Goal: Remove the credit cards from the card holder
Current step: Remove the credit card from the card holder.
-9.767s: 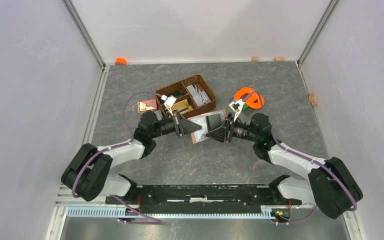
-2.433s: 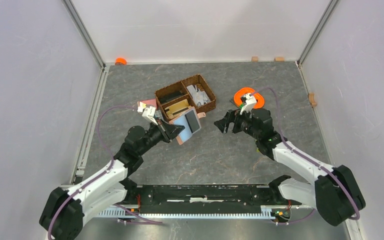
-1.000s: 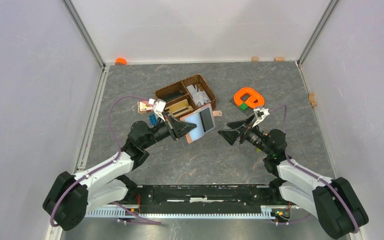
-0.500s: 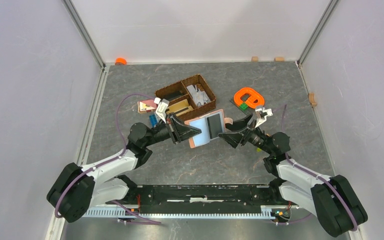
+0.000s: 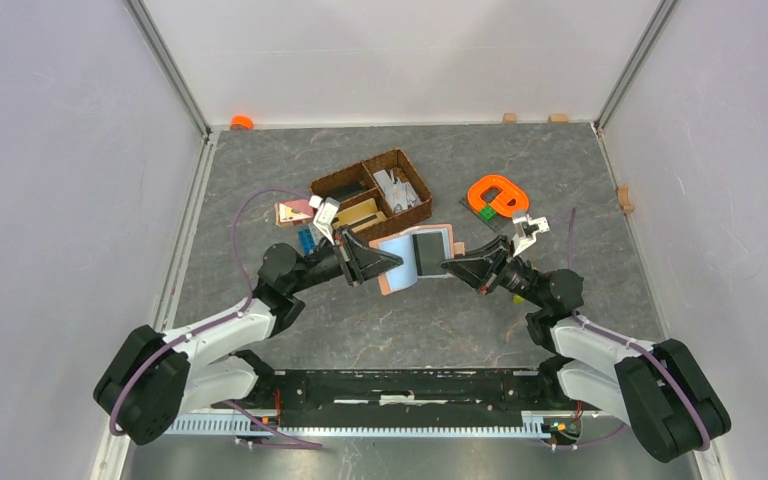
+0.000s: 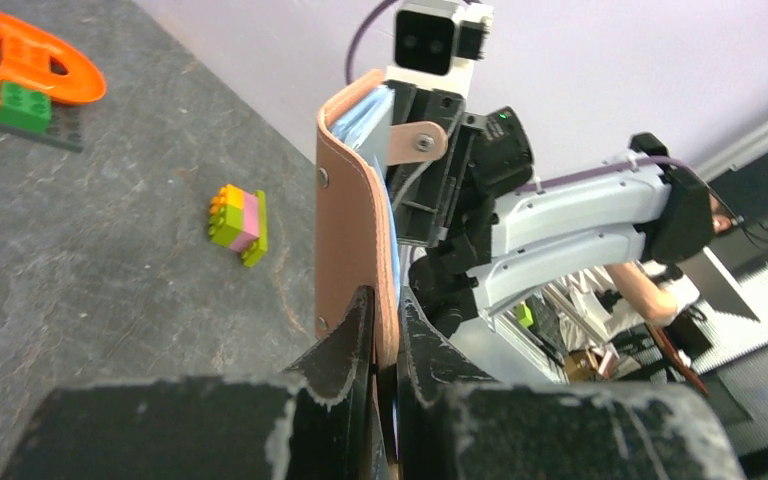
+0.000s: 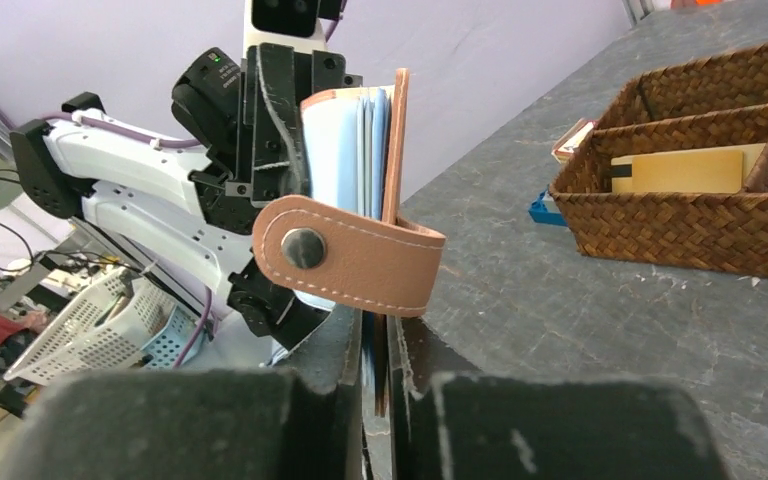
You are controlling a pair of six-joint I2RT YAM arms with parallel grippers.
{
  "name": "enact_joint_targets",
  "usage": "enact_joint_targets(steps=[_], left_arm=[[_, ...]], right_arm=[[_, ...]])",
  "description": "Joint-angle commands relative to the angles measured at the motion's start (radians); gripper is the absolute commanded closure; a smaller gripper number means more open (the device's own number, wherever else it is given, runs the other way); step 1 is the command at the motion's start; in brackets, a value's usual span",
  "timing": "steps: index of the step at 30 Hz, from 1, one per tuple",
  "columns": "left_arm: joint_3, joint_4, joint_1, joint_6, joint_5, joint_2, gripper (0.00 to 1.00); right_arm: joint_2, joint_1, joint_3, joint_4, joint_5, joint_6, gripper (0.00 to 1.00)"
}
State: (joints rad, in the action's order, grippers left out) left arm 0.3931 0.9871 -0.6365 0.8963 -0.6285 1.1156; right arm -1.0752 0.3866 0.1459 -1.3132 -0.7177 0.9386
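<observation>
Grey stone-look tabletop point(image 5: 380, 320) inside white walls, top view: tan card holder point(image 5: 392, 280) is held off the table between both arms, near the wicker basket point(image 5: 415, 205). Left gripper point(image 5: 385, 265) pinches its left edge, right gripper point(image 5: 452, 266) its right.

Left wrist: fingers pressed together on the holder's lower edge, blue credit cards point(image 6: 365, 112) peeking out on top; toy bricks point(image 6: 238, 217) lie on the table.

Right wrist: fingers closed tight on the holder's bottom edge under the snap tab point(image 7: 350, 255); can't tell whether leather or cards alone.
</observation>
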Motion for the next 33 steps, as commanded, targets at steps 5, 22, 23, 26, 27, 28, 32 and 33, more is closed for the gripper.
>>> enact_joint_targets(steps=[5, 22, 23, 26, 27, 28, 32, 33], left_arm=[[0.066, -0.377, -0.002, -0.141, 0.28, -0.096, 0.9], [0.02, -0.598, 0.02, -0.157, 0.623, -0.24, 0.31], [0.01, -0.525, 0.019, -0.164, 0.528, -0.227, 0.34], [0.024, -0.385, 0.014, -0.175, 0.337, -0.171, 0.49], [0.035, -0.361, 0.009, -0.175, 0.292, -0.147, 0.52], [0.045, -0.343, 0.003, -0.174, 0.264, -0.124, 0.55], [0.071, -0.288, -0.034, -0.169, 0.202, -0.048, 0.66], [0.081, -0.287, -0.045, -0.171, 0.195, -0.029, 0.7]], right_arm=[[-0.005, -0.011, -0.007, -0.003, 0.014, -0.016, 1.0], [0.123, -0.045, 0.03, 0.566, 0.335, -0.297, 1.0], [0.117, -0.045, 0.031, 0.564, 0.331, -0.295, 1.0], [0.093, -0.045, 0.032, 0.541, 0.301, -0.287, 1.0], [0.086, -0.045, 0.034, 0.529, 0.286, -0.284, 1.0], [0.077, -0.044, 0.033, 0.507, 0.267, -0.276, 1.0], [0.049, -0.045, 0.026, 0.423, 0.207, -0.236, 1.0], [0.045, -0.044, 0.024, 0.407, 0.193, -0.225, 1.0]])
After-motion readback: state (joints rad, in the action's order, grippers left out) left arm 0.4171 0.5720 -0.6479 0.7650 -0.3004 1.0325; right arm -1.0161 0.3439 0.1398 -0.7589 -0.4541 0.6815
